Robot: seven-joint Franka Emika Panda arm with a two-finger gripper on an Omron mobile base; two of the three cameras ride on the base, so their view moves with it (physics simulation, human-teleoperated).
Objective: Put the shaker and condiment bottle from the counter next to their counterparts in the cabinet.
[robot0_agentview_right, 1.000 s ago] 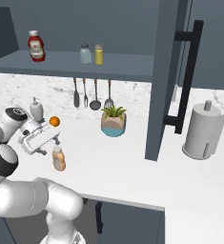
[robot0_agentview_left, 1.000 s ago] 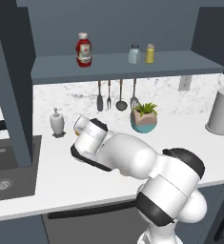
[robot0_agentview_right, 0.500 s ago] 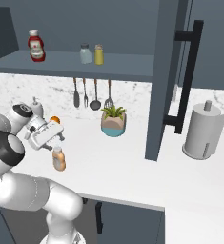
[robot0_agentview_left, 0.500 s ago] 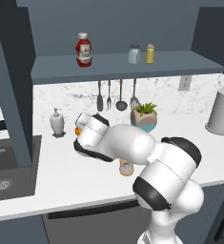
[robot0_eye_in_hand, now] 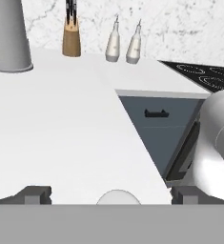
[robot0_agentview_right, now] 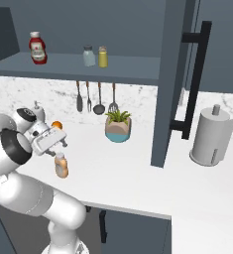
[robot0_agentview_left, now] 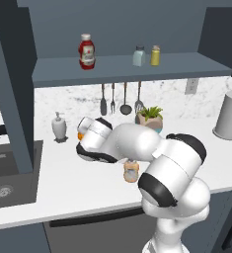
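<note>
Two widely parted, empty fingers (robot0_eye_in_hand: 37, 194) are presented by the gripper (robot0_agentview_right: 56, 144) just above the condiment bottle (robot0_agentview_right: 61, 165), which is stood upright on the counter (robot0_agentview_right: 138, 173), while the shaker (robot0_agentview_left: 139, 56) is placed on the cabinet (robot0_agentview_left: 127, 66) shelf beside the yellow shaker (robot0_agentview_left: 156, 55).

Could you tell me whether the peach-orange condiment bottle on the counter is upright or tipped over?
Upright: the short peach-orange condiment bottle stands on the white marbled counter, cap up.

potted plant (robot0_agentview_left: 150, 117) | paper towel roll (robot0_agentview_left: 228, 115) | soap dispenser (robot0_agentview_left: 59, 127) | hanging utensils (robot0_agentview_left: 121, 99)
</note>
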